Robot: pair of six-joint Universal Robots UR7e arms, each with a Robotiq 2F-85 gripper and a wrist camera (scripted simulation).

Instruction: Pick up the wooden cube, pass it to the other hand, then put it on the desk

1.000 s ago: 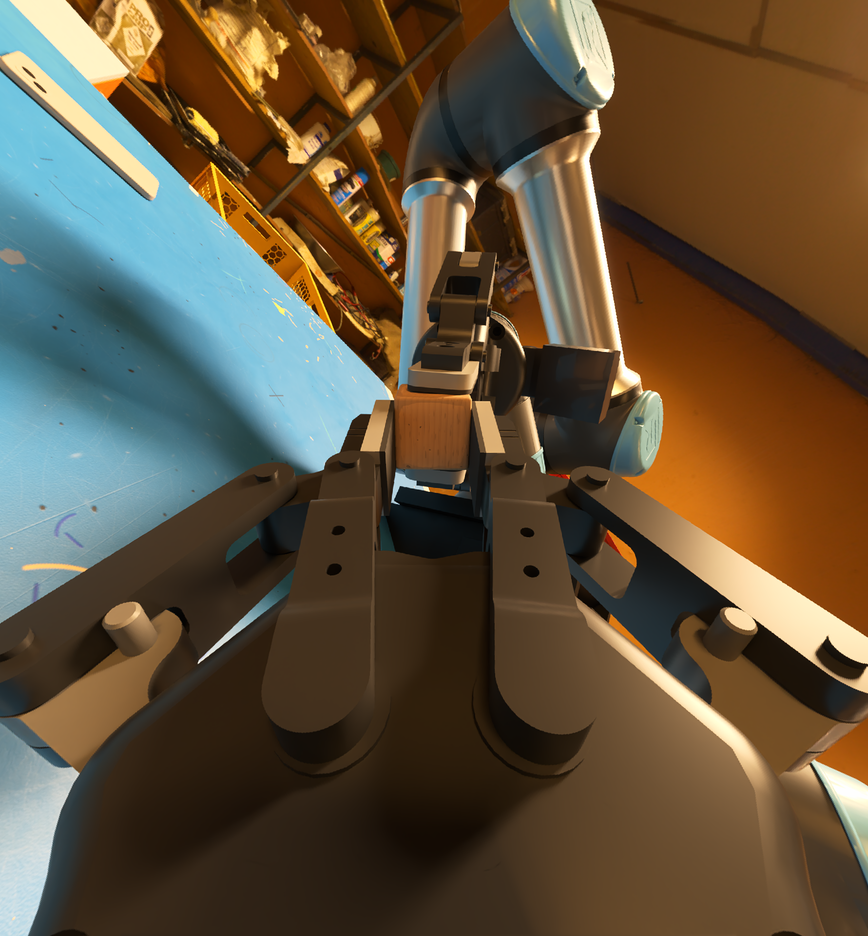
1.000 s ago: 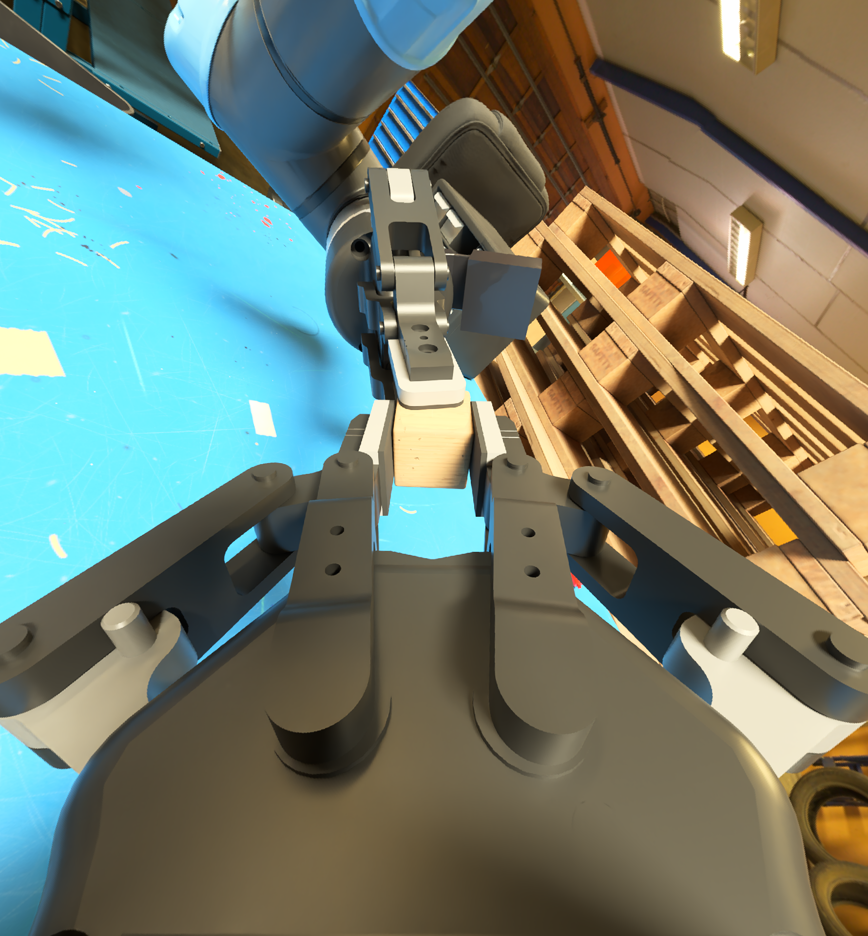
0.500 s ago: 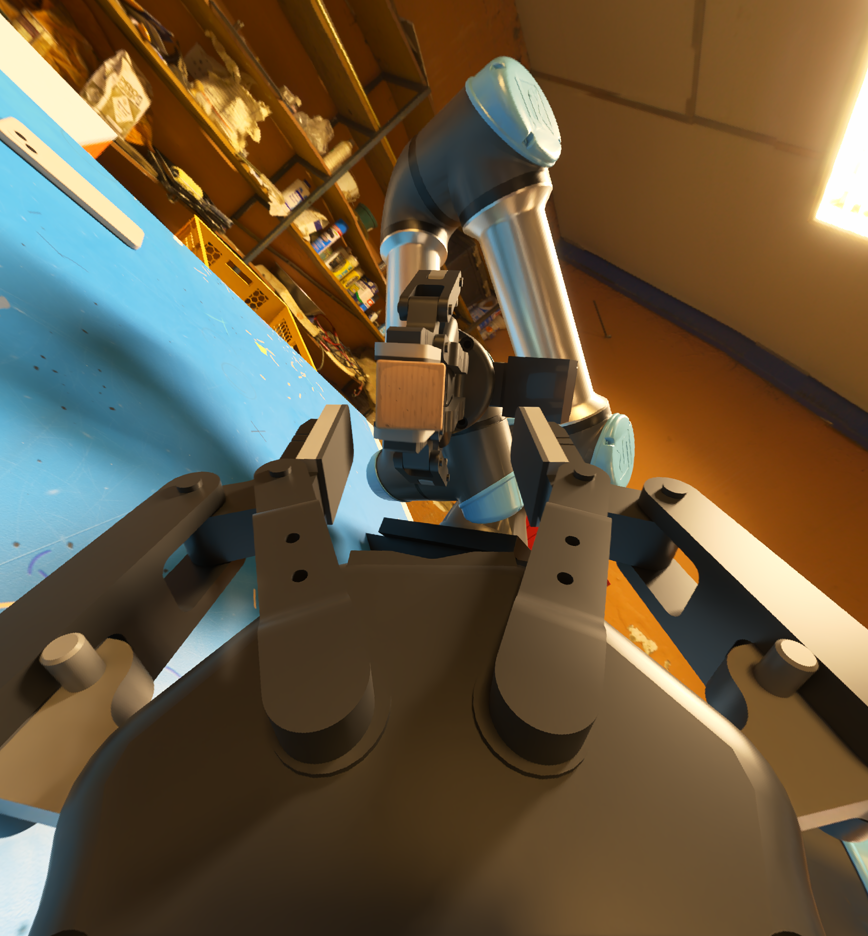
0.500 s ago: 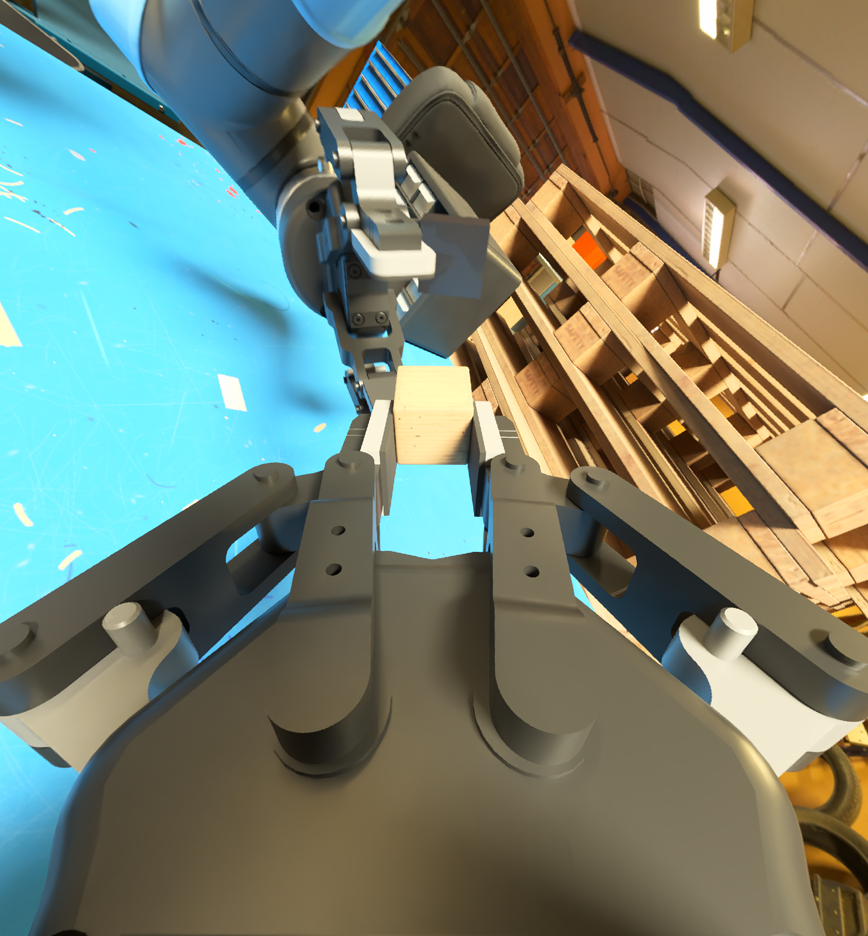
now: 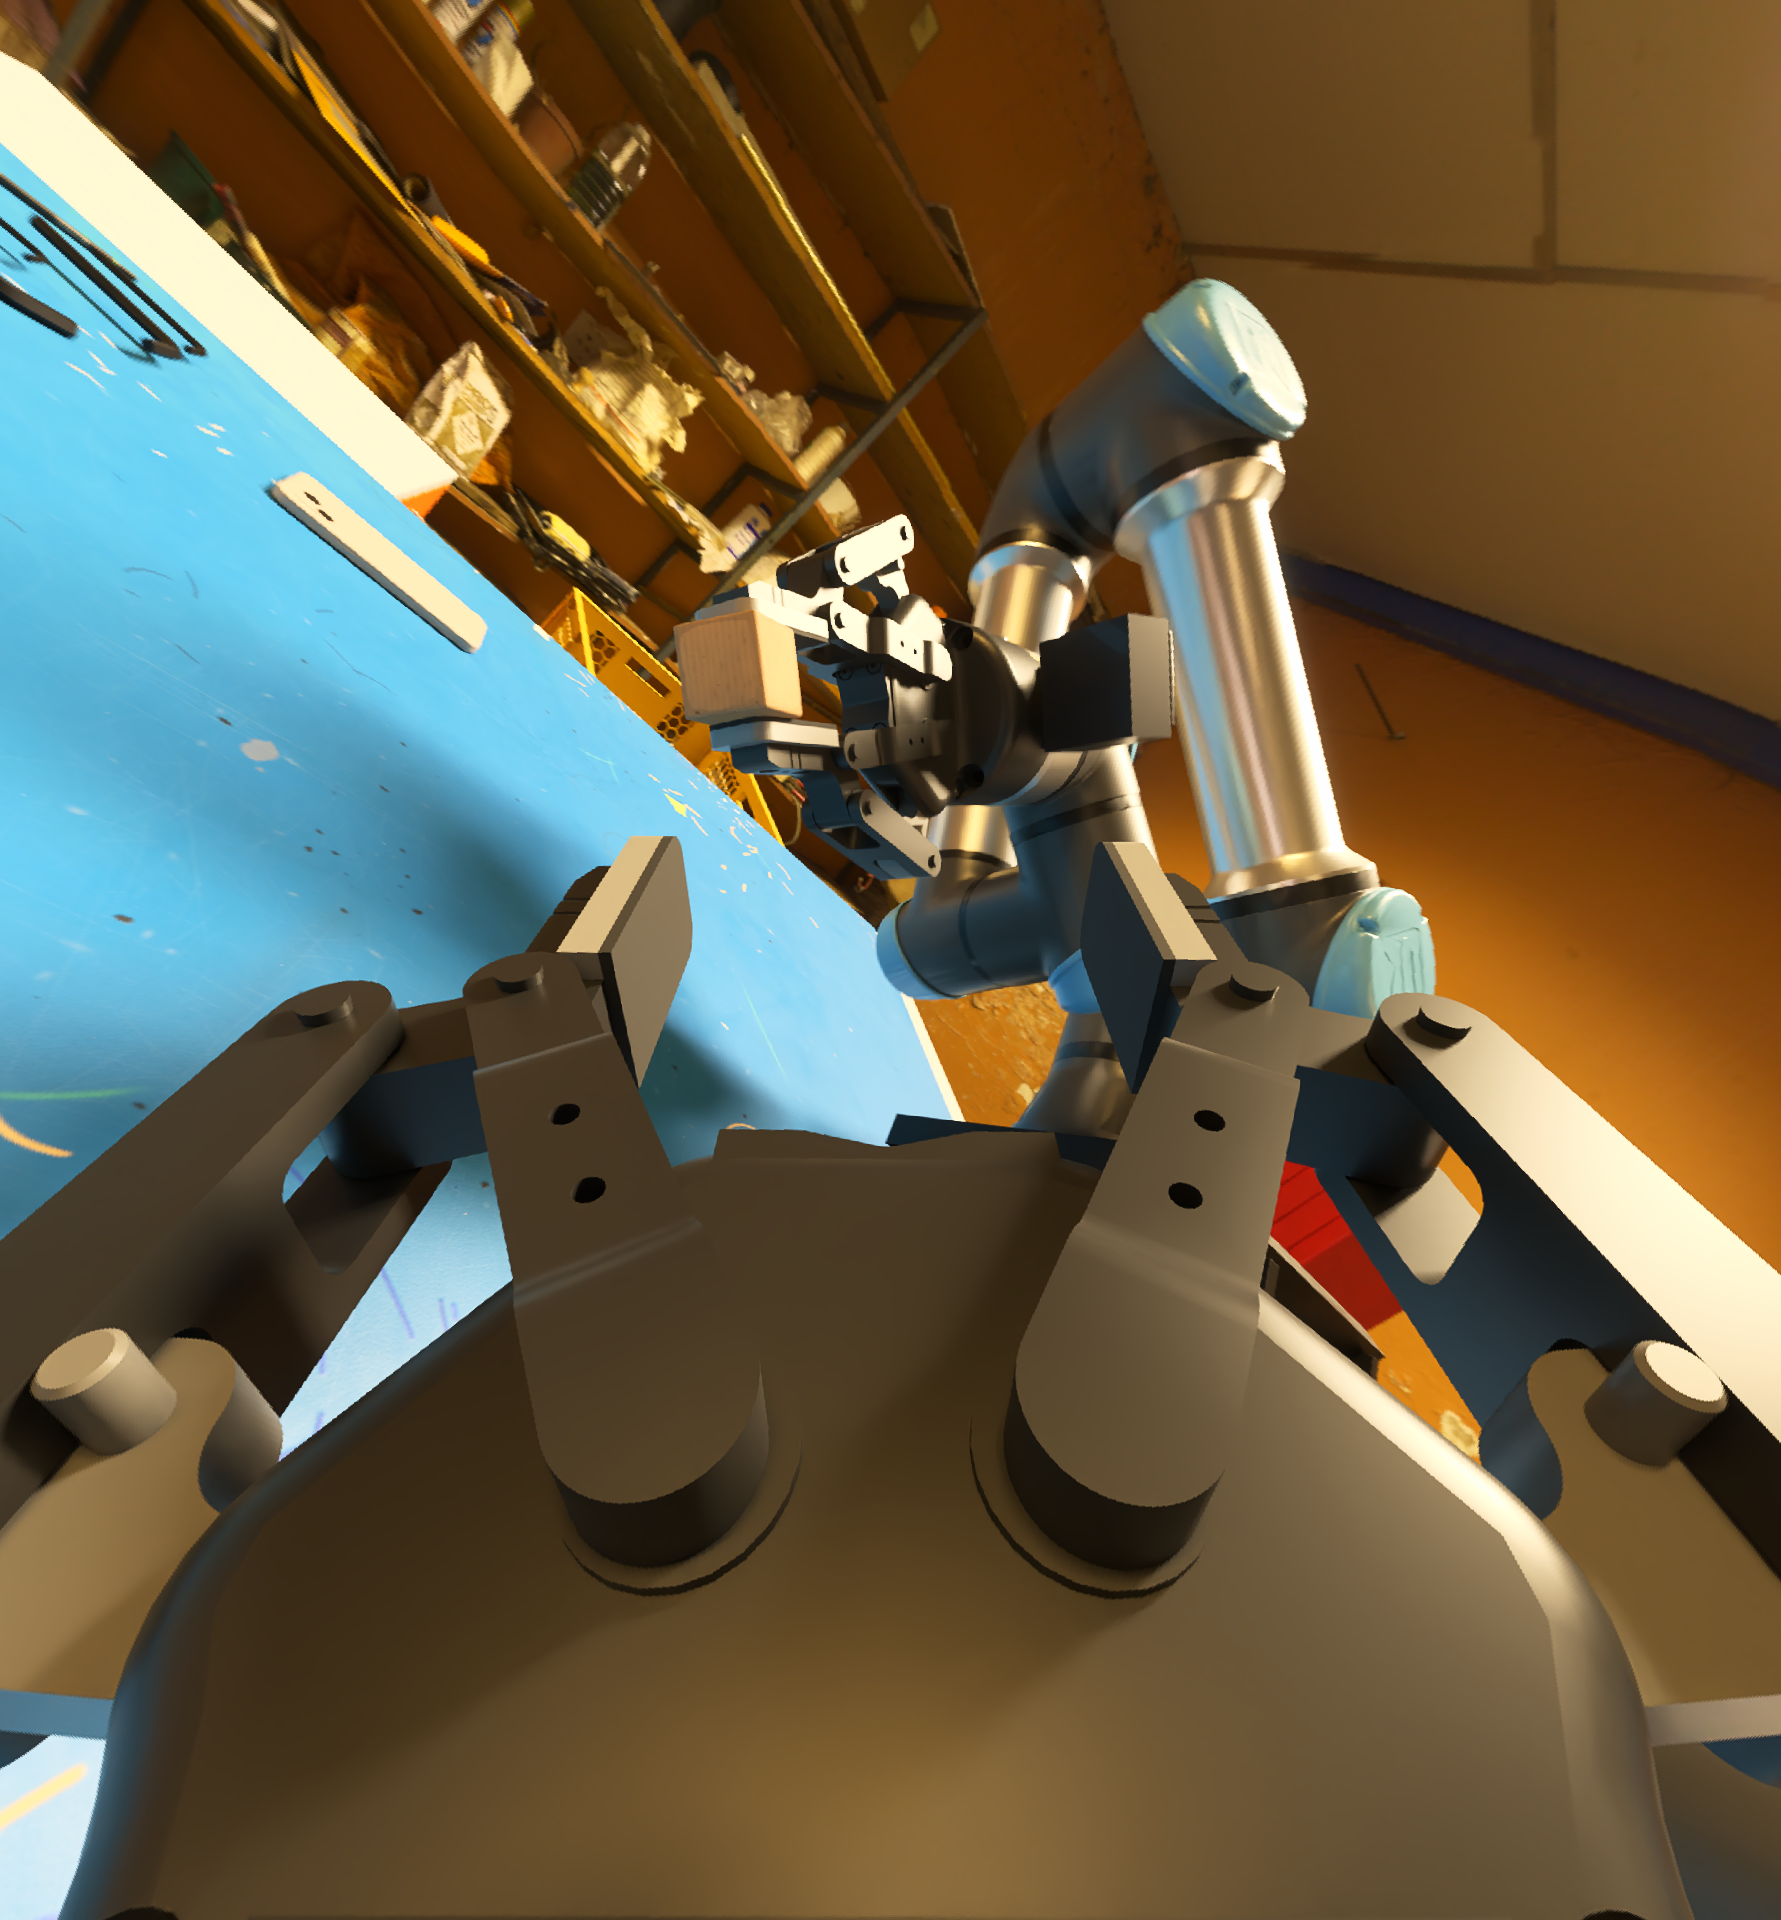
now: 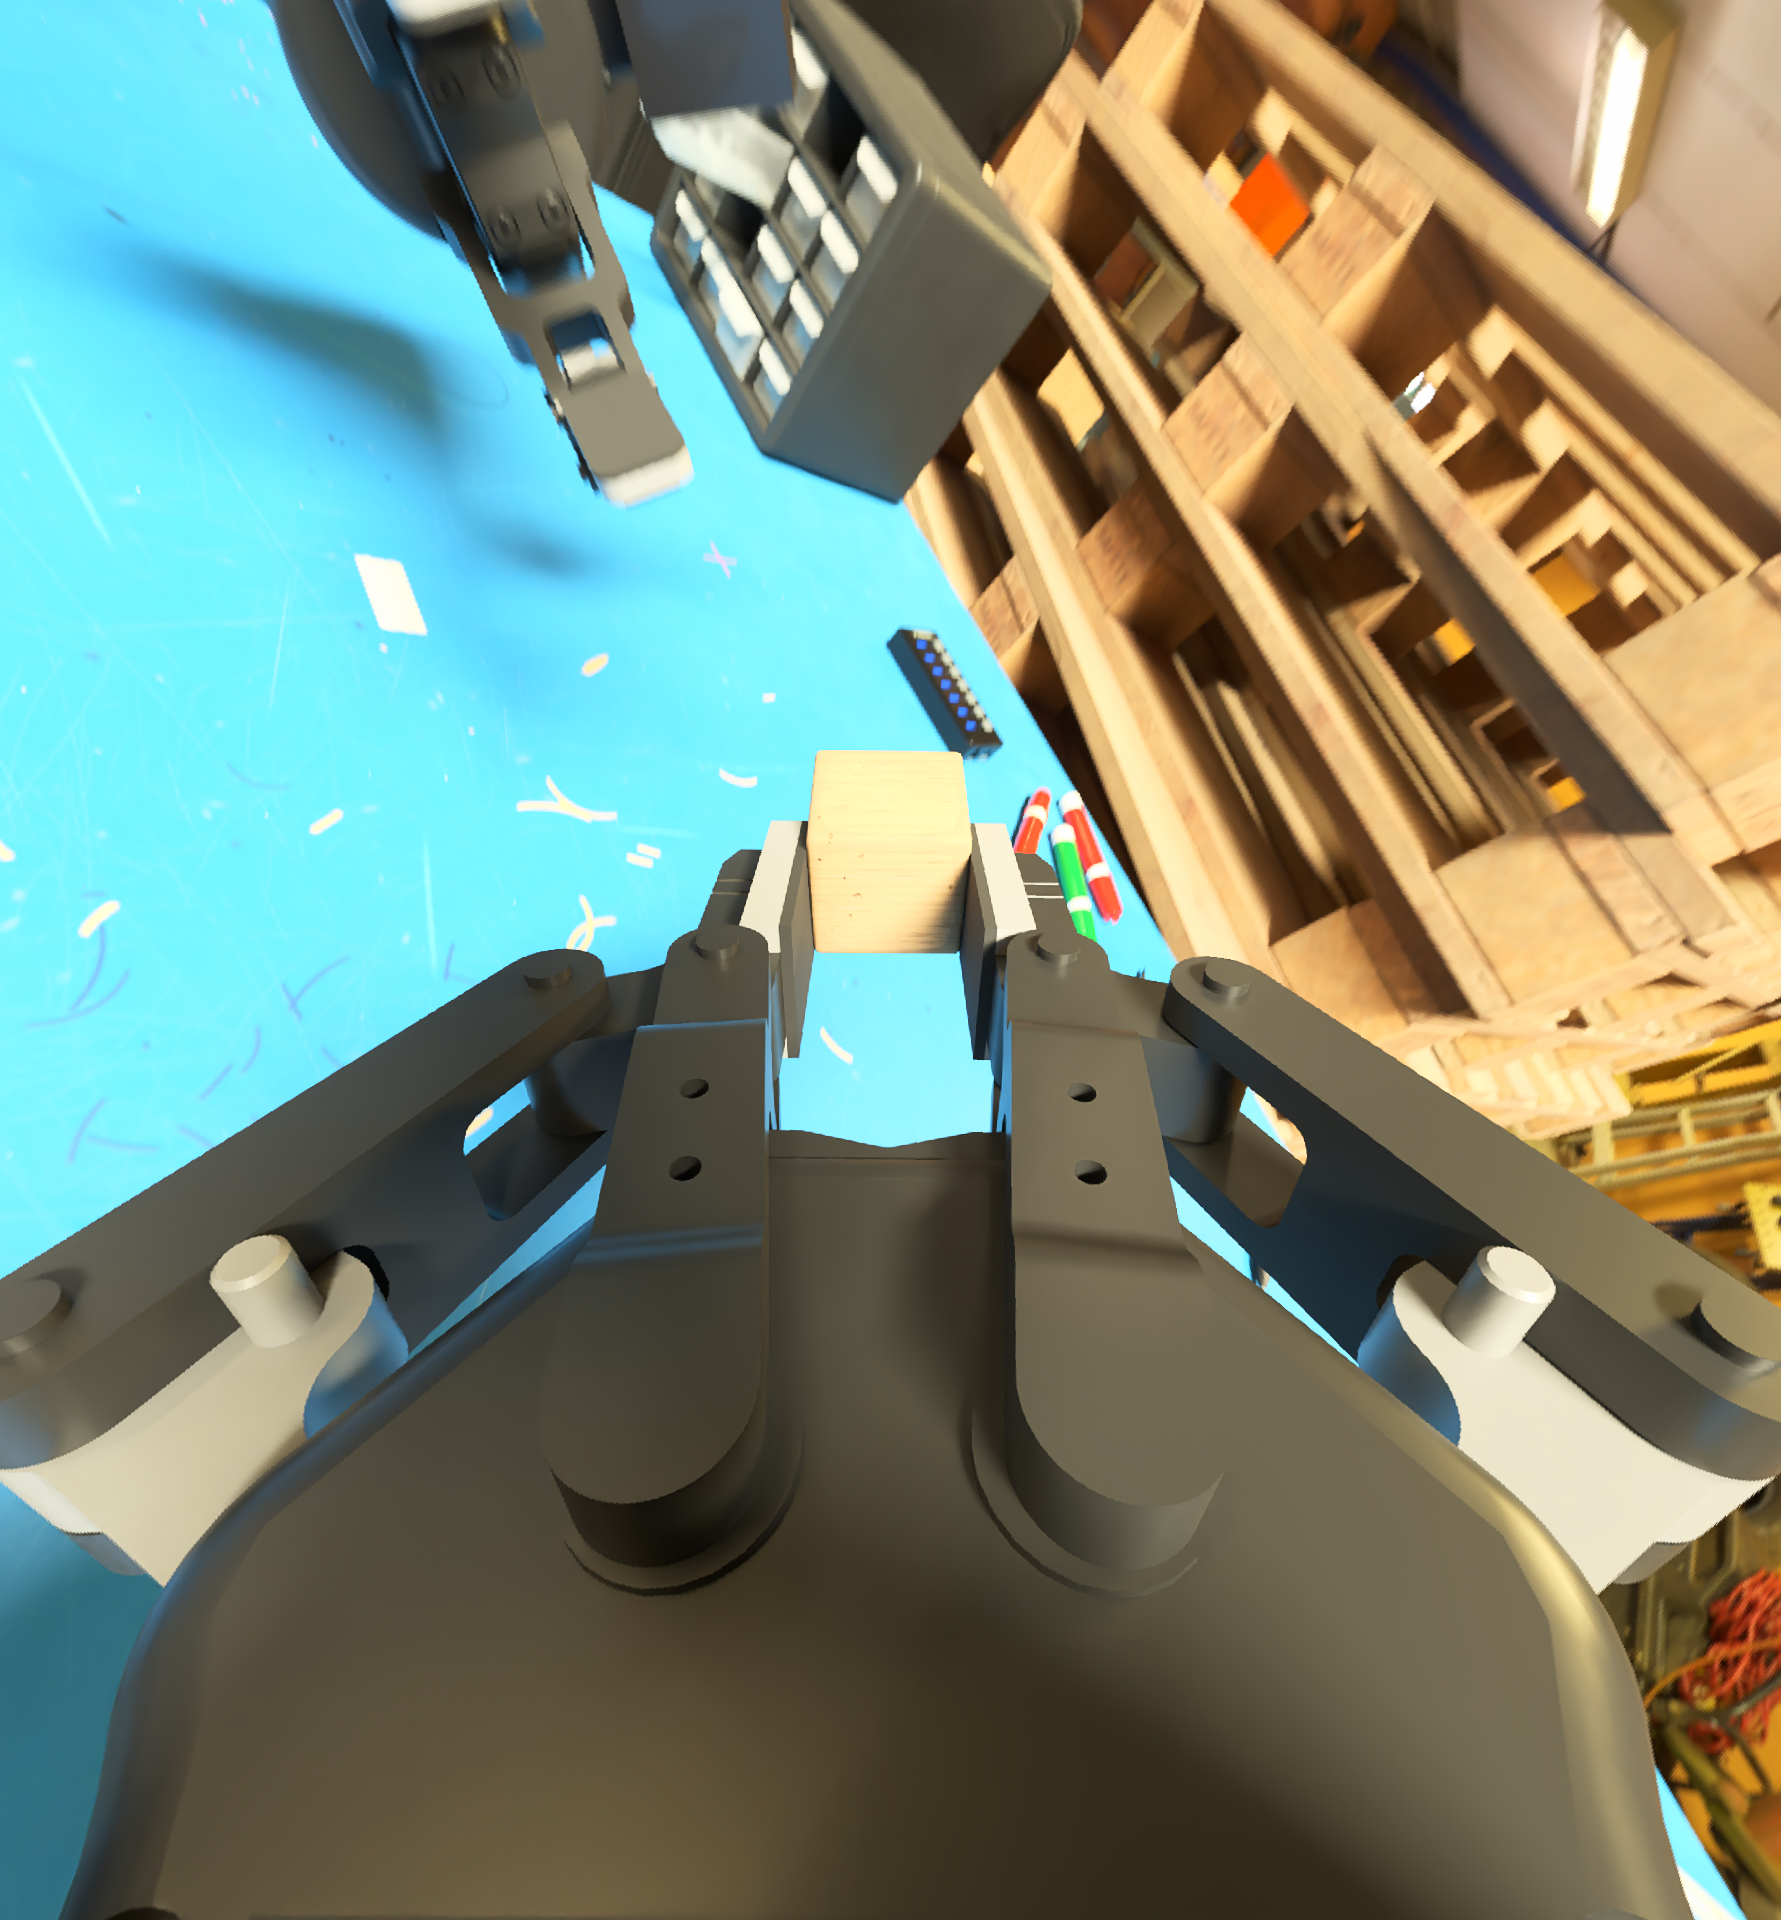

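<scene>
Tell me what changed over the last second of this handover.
The left tool let go of the light wooden cube: a second ago both tools clamped it, now the left one's jaws stand wide open and it has backed away. The right tool swung the cube toward the blue desk, near the red and green markers. Unchanged: the right tool's grip on the cube.

A workshop: a paint-flecked blue workbench (image 5: 242, 790), cluttered metal shelving (image 5: 657, 343), stacked wooden crates (image 6: 1385, 520), and tyres (image 6: 1779, 1507).
</scene>
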